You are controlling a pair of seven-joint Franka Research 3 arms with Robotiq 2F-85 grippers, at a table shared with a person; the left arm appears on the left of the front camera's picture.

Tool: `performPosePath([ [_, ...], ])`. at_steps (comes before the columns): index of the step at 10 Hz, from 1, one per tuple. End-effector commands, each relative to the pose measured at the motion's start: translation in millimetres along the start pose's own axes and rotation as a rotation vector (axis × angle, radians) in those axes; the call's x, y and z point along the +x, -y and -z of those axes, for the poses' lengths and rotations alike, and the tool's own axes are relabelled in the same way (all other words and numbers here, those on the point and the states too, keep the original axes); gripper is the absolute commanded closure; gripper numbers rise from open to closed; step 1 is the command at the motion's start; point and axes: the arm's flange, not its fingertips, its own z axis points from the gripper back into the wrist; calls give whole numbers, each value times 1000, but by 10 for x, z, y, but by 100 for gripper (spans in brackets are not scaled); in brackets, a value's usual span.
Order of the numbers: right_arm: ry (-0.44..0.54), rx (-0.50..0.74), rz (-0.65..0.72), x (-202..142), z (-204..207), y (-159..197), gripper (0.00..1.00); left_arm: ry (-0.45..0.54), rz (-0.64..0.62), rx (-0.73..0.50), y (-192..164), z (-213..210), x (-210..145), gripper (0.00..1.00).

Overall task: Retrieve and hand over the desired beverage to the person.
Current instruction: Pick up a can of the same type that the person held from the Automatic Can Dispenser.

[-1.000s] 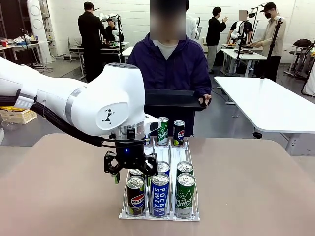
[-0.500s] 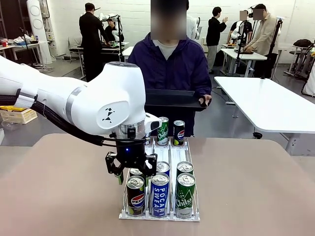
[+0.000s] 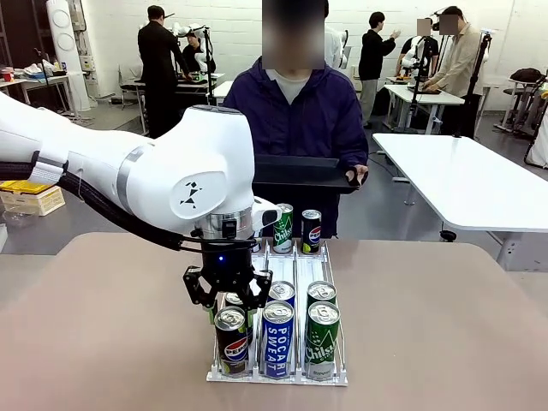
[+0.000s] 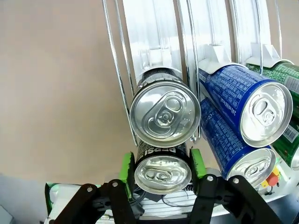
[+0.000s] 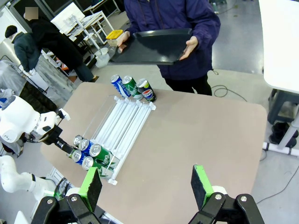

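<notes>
A wire can rack (image 3: 295, 272) stands mid-table. In its left lane, at the near end, is a black Pepsi can (image 3: 231, 344). My left gripper (image 3: 228, 310) comes down from above and is shut on that can's top. In the left wrist view the green pads (image 4: 127, 168) press both sides of the Pepsi can (image 4: 162, 174), with another can (image 4: 164, 113) just behind it. The person (image 3: 295, 111) stands across the table holding a black tray (image 3: 300, 175). My right gripper (image 5: 147, 184) hangs open and empty, high over the table's near right.
A blue Pocari Sweat can (image 3: 278, 338) and a green Chilsung can (image 3: 322, 338) stand beside the held can, with more cans behind them. At the rack's far end stand a green can (image 3: 283, 229) and a Pepsi can (image 3: 311, 231). Bare tabletop lies on both sides.
My left gripper's fingers went from spread apart above the front Pepsi can to closed on its top. The can has shifted slightly to the left.
</notes>
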Motion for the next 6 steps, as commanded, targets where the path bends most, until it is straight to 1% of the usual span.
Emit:
performPosePath([
  [1, 12, 29, -8, 5, 12, 25, 0, -48, -28, 38, -7, -19, -10, 100],
  [3, 12, 29, -8, 5, 12, 25, 0, -77, -22, 39, -14, -40, -1, 100],
  [4, 12, 29, -8, 5, 12, 25, 0, -86, -12, 35, -8, -87, 3, 98],
  [5, 12, 29, -8, 5, 12, 25, 0, -79, -10, 31, 0, -160, 10, 98],
  [6, 12, 29, -8, 5, 12, 25, 0, -62, -14, 36, 30, -263, 1, 100],
])
